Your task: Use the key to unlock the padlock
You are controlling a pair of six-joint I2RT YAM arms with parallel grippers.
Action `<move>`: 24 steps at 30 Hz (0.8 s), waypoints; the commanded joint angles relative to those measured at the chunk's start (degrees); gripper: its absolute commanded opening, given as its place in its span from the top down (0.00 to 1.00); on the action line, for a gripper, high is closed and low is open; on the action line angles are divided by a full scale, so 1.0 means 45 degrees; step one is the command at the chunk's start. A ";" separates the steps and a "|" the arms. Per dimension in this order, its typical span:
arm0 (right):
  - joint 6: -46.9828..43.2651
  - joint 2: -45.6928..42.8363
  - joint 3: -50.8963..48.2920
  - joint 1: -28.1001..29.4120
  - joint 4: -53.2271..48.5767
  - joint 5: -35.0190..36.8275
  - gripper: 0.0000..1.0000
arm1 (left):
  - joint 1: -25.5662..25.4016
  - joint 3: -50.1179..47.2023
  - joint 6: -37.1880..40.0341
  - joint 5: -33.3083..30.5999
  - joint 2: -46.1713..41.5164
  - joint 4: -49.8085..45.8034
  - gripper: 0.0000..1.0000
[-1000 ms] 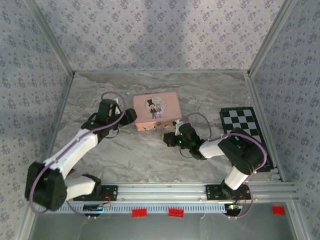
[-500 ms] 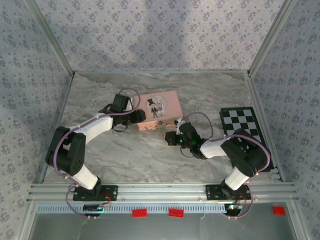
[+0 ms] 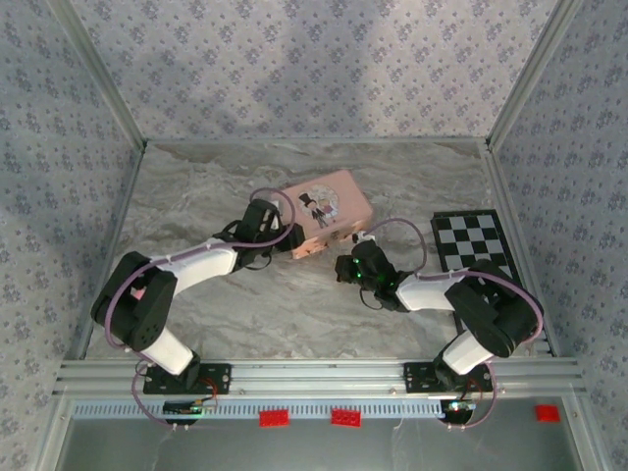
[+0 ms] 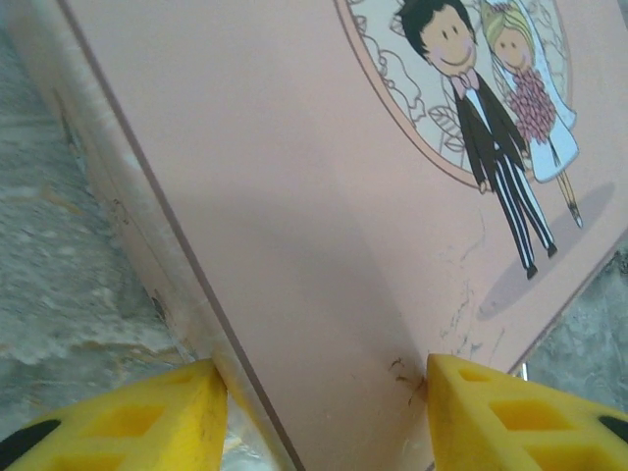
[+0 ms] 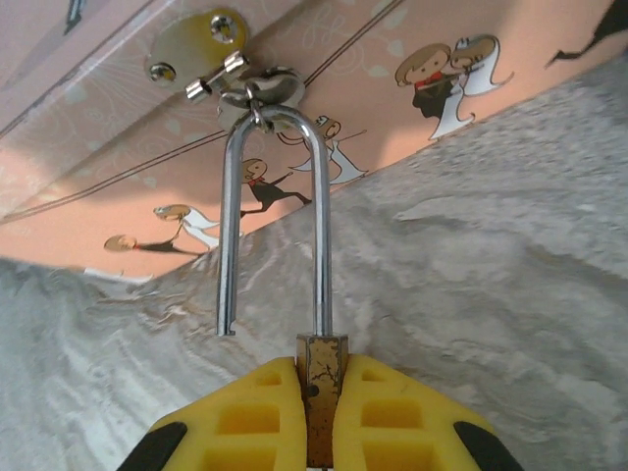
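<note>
The brass padlock [image 5: 322,361] is clamped by its body between the yellow fingers of my right gripper [image 5: 322,381], which is shut on it. Its steel shackle [image 5: 316,216] stands sprung open, one leg free, and still hangs through the ring of the hasp [image 5: 196,44] on the pink box [image 5: 412,108]. From above, the right gripper [image 3: 345,267] sits just in front of the box [image 3: 329,204]. My left gripper [image 3: 290,241] is closing on the box's near left corner [image 4: 294,196], one finger [image 4: 147,422] on the side wall and the other on the lid. The key is hidden.
A black-and-white chessboard [image 3: 483,253] lies at the right edge of the marble table [image 3: 285,304]. Patterned walls close in the left, back and right sides. The aluminium rail [image 3: 324,373] with the arm bases runs along the front.
The left arm has swung right with the pink box, turning it counterclockwise and shifting it right, while its jaws narrowed onto the corner. The right gripper has followed slightly, still holding the padlock.
</note>
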 commanded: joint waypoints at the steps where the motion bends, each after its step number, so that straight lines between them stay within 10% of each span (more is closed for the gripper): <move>1: 0.0319 -0.0269 0.0611 0.0039 -0.0135 0.1234 1.00 | -0.1072 -0.0478 -0.0352 0.0434 0.0055 -0.0834 0.48; 24: 0.0470 0.0019 0.1460 -0.1529 -0.1104 0.0681 1.00 | -0.2835 -0.1296 -0.1444 -0.0289 -0.0416 0.0636 0.50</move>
